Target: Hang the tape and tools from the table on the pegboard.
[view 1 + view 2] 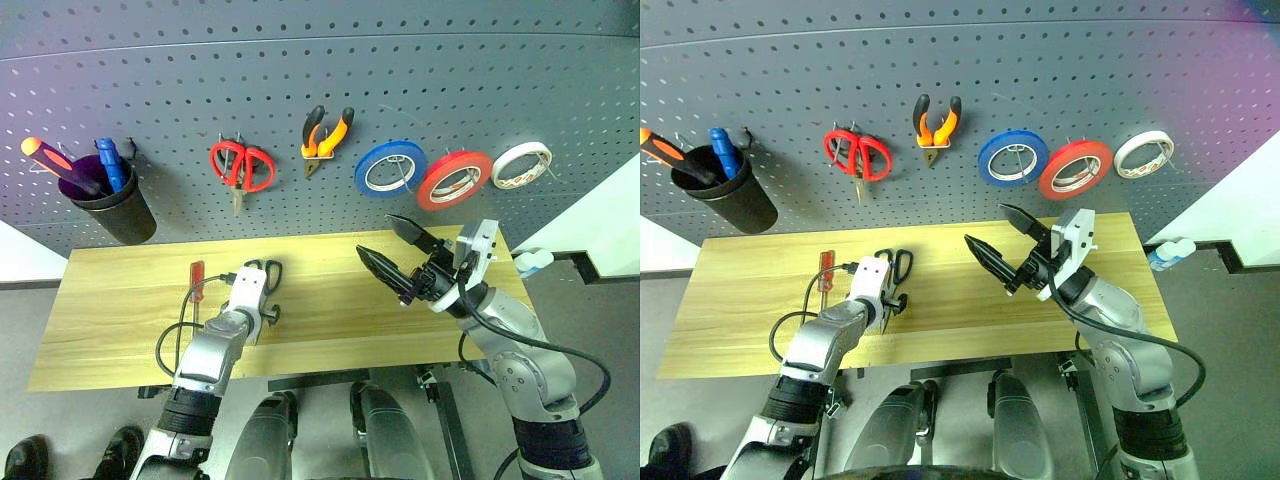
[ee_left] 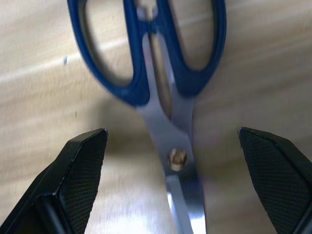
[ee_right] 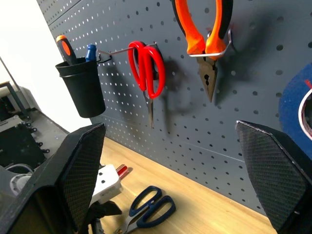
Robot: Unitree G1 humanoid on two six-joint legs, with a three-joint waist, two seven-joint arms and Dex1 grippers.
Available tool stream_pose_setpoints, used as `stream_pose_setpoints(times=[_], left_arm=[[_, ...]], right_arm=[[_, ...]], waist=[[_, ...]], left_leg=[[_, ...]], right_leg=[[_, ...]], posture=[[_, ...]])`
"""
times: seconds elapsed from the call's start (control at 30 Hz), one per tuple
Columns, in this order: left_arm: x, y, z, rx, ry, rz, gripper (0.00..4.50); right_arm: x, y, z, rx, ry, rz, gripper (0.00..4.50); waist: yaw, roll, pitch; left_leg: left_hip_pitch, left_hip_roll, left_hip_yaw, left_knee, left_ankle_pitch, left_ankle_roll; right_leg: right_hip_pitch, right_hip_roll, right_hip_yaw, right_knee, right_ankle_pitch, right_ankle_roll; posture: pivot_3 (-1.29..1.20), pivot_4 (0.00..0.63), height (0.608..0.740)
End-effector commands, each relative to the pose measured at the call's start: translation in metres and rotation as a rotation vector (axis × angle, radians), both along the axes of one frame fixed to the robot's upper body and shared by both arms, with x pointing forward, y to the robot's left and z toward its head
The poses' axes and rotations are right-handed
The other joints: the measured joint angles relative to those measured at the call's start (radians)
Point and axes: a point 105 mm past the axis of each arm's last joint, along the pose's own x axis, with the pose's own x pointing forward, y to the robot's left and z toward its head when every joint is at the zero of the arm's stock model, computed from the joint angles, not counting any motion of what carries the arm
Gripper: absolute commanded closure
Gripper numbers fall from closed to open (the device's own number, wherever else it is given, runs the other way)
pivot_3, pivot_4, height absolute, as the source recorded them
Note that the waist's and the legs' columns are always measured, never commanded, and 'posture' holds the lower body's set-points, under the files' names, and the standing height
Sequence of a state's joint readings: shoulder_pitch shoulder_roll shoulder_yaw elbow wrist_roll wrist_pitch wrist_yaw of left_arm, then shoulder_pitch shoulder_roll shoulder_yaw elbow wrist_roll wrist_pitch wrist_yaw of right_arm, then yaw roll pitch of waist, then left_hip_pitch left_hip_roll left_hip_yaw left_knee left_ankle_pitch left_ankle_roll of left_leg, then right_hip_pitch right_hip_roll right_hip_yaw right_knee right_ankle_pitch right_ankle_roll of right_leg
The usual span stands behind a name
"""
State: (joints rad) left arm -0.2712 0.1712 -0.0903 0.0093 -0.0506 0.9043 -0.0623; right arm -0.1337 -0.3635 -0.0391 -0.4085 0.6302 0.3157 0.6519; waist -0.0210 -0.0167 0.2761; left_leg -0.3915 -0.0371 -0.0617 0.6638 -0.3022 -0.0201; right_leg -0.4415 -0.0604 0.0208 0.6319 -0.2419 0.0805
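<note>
Currently the left gripper [image 2: 170,180] is held with its two black fingers spread wide, straddling the dark-blue-handled steel scissors [image 2: 161,87] that lie flat on the light yellowish wooden table [image 1: 120,330]. The pivot screw and blades sit between the fingers, the handle loops just ahead of the tips; no contact is seen yet.

The right gripper [image 1: 395,250] is likewise wide open and empty, raised above the table and aimed toward the dark grey perforated pegboard [image 1: 320,90].

The slim red-handled screwdriver [image 1: 197,277] lies on the table just to the outer side of the left gripper, apart from the scissors. The orange-and-black-handled pliers [image 1: 326,135] and the wide red tape roll [image 1: 455,180] are already hung on the board, ahead of and above the right gripper.

Risks, judged:
- The scissors lie flat, so the fingertips may scrape the wood and skid the blades away on closing.
- A grip closed on the smooth blades near the pivot could let the scissors swing or slip once lifted.
- The screwdriver could be nudged if the arm drifts outward.

Containers: the black plastic cup [image 1: 110,205] on the pegboard, well beyond the left gripper, holds an orange-handled screwdriver [image 1: 55,163] and a blue-handled screwdriver [image 1: 110,165], both handle up.
</note>
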Motion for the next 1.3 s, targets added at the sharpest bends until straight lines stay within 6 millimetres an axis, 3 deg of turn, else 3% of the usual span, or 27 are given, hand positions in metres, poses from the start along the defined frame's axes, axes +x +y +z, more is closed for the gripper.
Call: stream_pose_setpoints(times=[0.03,0.13,0.23,0.53,0.9,1.3], left_arm=[[-0.003,0.005,-0.01,0.034,0.036,0.007,0.0],[-0.003,0.006,-0.011,0.052,0.035,0.007,0.0],[-0.005,0.007,-0.013,0.043,0.034,0.035,0.56],[-0.013,0.008,-0.021,0.017,0.096,0.091,3.39],[-0.019,0.008,-0.021,-0.022,0.118,0.126,3.41],[-0.008,0.013,-0.005,0.008,0.026,0.135,3.41]], right_arm=[[-0.007,0.0,0.013,0.012,-0.069,0.001,0.05],[-0.007,-0.001,0.013,0.008,-0.071,-0.002,0.05],[-0.007,-0.003,0.011,0.004,-0.07,-0.006,0.0],[-0.004,-0.005,0.011,-0.003,-0.077,-0.014,0.0],[-0.001,-0.003,0.012,-0.003,-0.086,-0.011,0.0],[-0.011,-0.004,0.004,-0.02,-0.059,0.083,0.0]], waist=[[0.0,0.0,0.0],[-0.001,0.0,0.0],[-0.002,0.0,0.0],[-0.025,0.0,0.0],[-0.024,0.0,0.0],[-0.024,0.0,0.0]], left_leg=[[0.0,0.0,0.0,0.0,0.0,0.0],[0.0,0.0,0.0,0.0,0.0,0.0],[0.0,0.0,0.0,0.0,0.0,0.0],[0.001,0.0,0.0,0.001,0.0,0.0],[0.002,0.0,0.0,0.001,0.0,0.0],[0.002,0.0,0.0,0.001,0.0,0.0]], right_leg=[[0.0,0.0,0.0,0.0,0.0,0.0],[0.0,0.0,0.0,0.0,0.0,0.0],[0.001,0.0,0.0,0.0,0.0,0.0],[0.002,0.0,0.0,0.0,0.0,0.001],[0.002,0.0,0.0,0.001,0.001,0.001],[0.002,0.0,0.0,0.001,0.001,0.001]], posture=[[-0.11,0.296,0.738],[-0.11,0.297,0.738],[-0.11,0.297,0.738],[-0.11,0.305,0.738],[-0.1,0.308,0.738],[-0.1,0.31,0.738]])
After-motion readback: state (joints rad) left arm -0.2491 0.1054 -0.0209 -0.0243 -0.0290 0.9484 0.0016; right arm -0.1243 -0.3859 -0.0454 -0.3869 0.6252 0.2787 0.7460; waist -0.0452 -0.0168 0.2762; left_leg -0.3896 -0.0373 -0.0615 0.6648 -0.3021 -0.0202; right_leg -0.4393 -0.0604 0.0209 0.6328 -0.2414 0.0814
